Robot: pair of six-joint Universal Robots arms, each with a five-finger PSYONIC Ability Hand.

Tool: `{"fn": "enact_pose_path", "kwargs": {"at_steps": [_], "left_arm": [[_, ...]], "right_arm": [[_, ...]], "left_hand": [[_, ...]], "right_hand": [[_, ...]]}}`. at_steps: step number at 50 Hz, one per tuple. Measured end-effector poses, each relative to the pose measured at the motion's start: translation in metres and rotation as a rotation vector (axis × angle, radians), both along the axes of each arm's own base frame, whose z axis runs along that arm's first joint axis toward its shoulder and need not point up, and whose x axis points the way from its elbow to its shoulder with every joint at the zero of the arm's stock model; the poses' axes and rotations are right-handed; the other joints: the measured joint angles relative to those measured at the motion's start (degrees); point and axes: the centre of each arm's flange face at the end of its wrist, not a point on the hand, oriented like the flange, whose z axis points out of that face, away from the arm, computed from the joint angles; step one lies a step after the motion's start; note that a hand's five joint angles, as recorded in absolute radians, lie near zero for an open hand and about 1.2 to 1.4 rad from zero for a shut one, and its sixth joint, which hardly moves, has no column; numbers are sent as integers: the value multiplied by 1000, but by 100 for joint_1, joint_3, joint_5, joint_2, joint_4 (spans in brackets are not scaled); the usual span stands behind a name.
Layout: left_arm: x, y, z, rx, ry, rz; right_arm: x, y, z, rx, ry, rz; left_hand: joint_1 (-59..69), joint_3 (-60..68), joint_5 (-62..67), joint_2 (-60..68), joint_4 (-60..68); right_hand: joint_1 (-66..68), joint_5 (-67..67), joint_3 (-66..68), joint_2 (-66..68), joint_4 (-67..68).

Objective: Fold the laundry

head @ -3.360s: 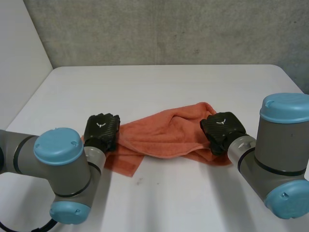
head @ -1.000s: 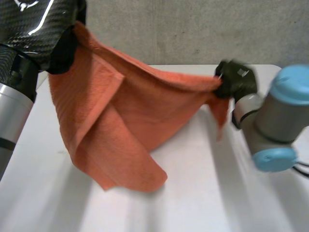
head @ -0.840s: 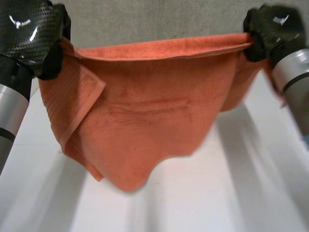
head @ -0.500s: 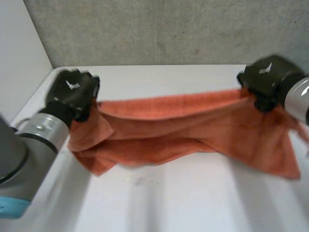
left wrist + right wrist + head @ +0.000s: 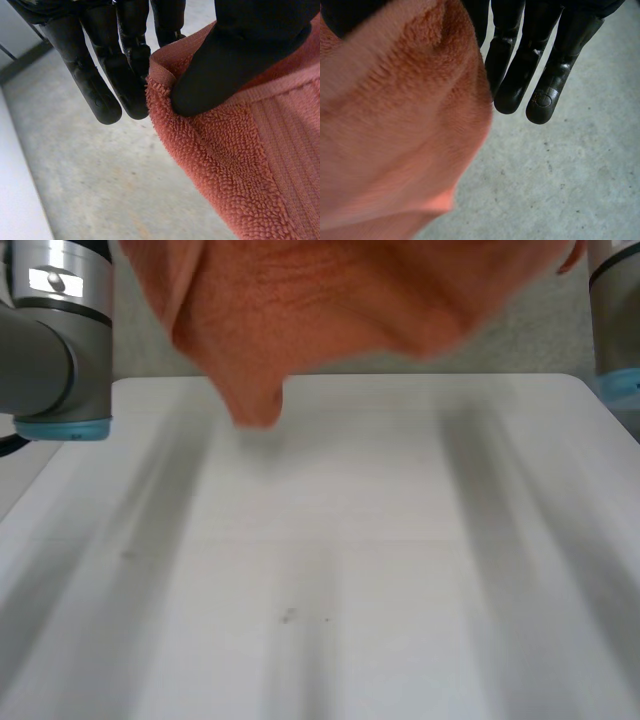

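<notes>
Head view: the orange towel (image 5: 330, 300) hangs in the air above the far part of the white table (image 5: 350, 570). Its lowest tip dangles clear of the surface. The left arm (image 5: 55, 350) stands to one side of the towel and the right arm (image 5: 615, 320) to the other.

Left wrist view: this adds the grip itself. The left hand (image 5: 240, 55) pinches the towel at its hemmed edge, with the thumb pressing the hem against the straight fingers (image 5: 100, 85). The looped pile falls away below the thumb, in front of the grey wall.

Right wrist view: the right hand (image 5: 530, 65) keeps its fingers straight and close together. A bunched part of the towel runs up between them and the thumb, so it is pinched there. Which edge or corner this is, I cannot tell.
</notes>
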Motion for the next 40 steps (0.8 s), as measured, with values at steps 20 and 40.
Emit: {"fn": "enact_pose_path", "kwargs": {"at_steps": [20,40], "left_arm": [[27,14,-231,734,-232,28],[38,38,-239,797,-248,35]], "right_arm": [[1,39,-233,759,258,191],[-45,38,-273,1044,-159,133]], "left_hand": [[65,0,37,0,0],[65,0,37,0,0]], "right_hand": [[0,9,24,0,1],[-2806,-3459,-3633,-3592,-3675]]}}
